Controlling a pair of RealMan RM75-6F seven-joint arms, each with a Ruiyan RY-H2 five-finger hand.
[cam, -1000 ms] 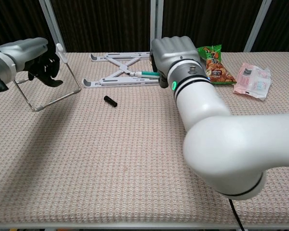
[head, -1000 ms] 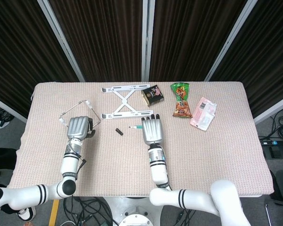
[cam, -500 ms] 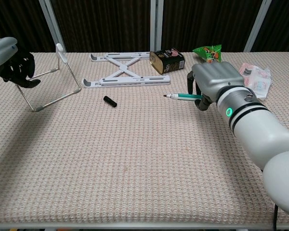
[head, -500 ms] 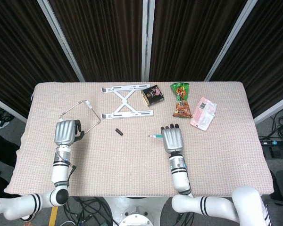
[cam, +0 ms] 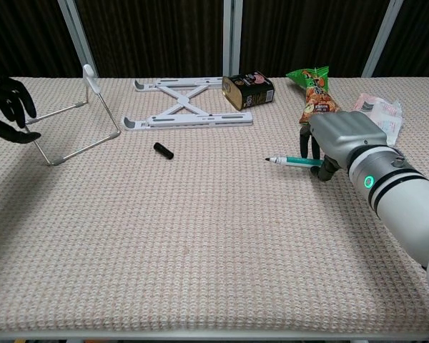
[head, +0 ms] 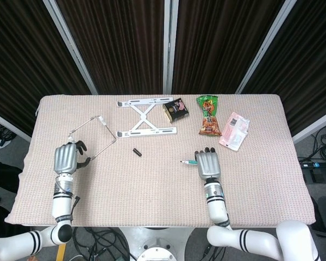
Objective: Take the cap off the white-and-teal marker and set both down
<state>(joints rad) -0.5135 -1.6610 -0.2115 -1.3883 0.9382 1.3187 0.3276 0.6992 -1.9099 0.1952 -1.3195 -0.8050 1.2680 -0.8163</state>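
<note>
Head view: right hand [head: 208, 164] gripping the uncapped white-and-teal marker [head: 188, 162], tip pointing toward the robot's left; black cap [head: 136, 152] lying alone mid-counter, well apart; left hand [head: 67, 157] holding nothing, fingers loosely apart, near a wire stand [head: 92, 132]. Counter [head: 261, 179] also carries a white folding stand [head: 145, 119], dark tin [head: 175, 109], two snack packets [head: 208, 115]. Chest view: right hand [cam: 339, 143] clamped on the marker [cam: 294, 161], held low over the counter [cam: 200, 250]; cap [cam: 163, 151] at rest. Risk, as judged: released from any height, the round barrel may roll; the exposed tip may mark the cloth. Writing: packet and tin print too small to read.
</note>
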